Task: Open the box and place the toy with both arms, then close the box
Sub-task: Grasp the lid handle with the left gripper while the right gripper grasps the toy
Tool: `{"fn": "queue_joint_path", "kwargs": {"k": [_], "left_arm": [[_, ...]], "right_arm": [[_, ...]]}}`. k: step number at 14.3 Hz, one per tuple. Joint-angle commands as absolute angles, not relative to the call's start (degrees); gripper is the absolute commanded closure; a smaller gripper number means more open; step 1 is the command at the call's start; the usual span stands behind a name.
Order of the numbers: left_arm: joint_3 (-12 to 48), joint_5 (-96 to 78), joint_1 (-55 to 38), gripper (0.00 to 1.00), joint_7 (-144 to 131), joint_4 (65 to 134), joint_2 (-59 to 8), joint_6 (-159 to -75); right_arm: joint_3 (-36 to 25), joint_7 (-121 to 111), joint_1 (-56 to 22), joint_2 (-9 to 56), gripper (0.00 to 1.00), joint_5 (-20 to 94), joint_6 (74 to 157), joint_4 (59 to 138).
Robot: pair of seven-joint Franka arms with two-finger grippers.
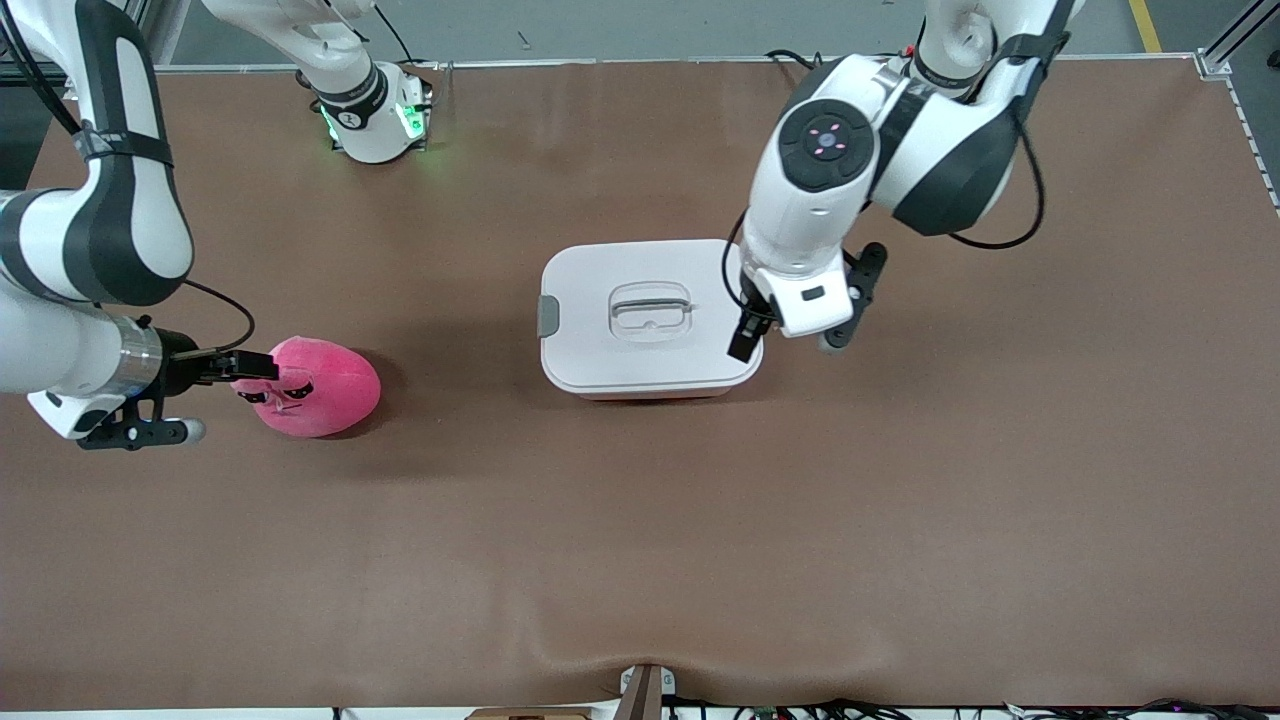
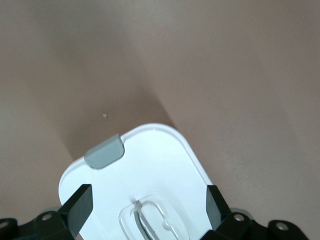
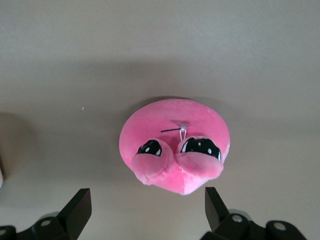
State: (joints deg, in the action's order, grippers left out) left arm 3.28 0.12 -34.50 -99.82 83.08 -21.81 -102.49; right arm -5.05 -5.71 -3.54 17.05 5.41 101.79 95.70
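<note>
The box (image 1: 650,320) stands closed mid-table, its white lid on, with a grey clip (image 1: 548,316) at the end toward the right arm and a recessed handle (image 1: 650,310). My left gripper (image 1: 752,338) is open and empty over the lid's end toward the left arm. In the left wrist view its gripper (image 2: 148,207) spans the lid (image 2: 150,160), with the clip (image 2: 104,151) past it. The pink toy (image 1: 325,385) lies on the table toward the right arm's end. My right gripper (image 1: 250,378) is open and empty, well above the toy (image 3: 175,145). In the right wrist view that gripper (image 3: 148,210) sits just short of it.
The brown table mat (image 1: 640,520) lies bare around both things. The right arm's base (image 1: 375,110) with green lights stands at the table's back edge. A small bracket (image 1: 640,690) sits at the edge nearest the front camera.
</note>
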Motion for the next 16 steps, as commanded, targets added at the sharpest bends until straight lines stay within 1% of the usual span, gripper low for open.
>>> {"fn": "queue_joint_path", "kwargs": {"k": [1,4,6,9,12,16], "left_arm": [[2.72,-0.44,-36.56,0.00,-104.39,82.00,-23.72,-103.18],[2.81,-0.61,-38.40,0.00,-111.42,82.18,-24.87,-108.09],[2.72,-0.27,-39.72,0.00,-116.95,82.09,-26.27,-110.12],[2.72,-0.53,-41.13,0.00,-121.28,82.09,-28.29,-111.62],[2.81,-0.70,-42.97,0.00,-127.77,82.09,-29.79,-111.88],[2.81,-1.14,-44.99,0.00,-131.65,82.62,-30.23,-111.45]], "right_arm": [[-5.36,-5.54,-5.62,11.43,0.00,5.28,105.81,102.74],[-5.36,-5.54,-6.59,10.64,0.00,5.27,110.28,105.81],[-5.45,-5.62,-8.17,8.71,0.00,4.58,115.11,110.01],[-5.36,-5.62,-8.44,7.21,0.00,-2.01,123.46,116.35],[-5.27,-5.62,-8.44,7.82,0.00,-2.29,126.73,117.95],[-5.27,-5.62,-8.53,8.52,0.00,-2.37,128.14,118.04]]}}
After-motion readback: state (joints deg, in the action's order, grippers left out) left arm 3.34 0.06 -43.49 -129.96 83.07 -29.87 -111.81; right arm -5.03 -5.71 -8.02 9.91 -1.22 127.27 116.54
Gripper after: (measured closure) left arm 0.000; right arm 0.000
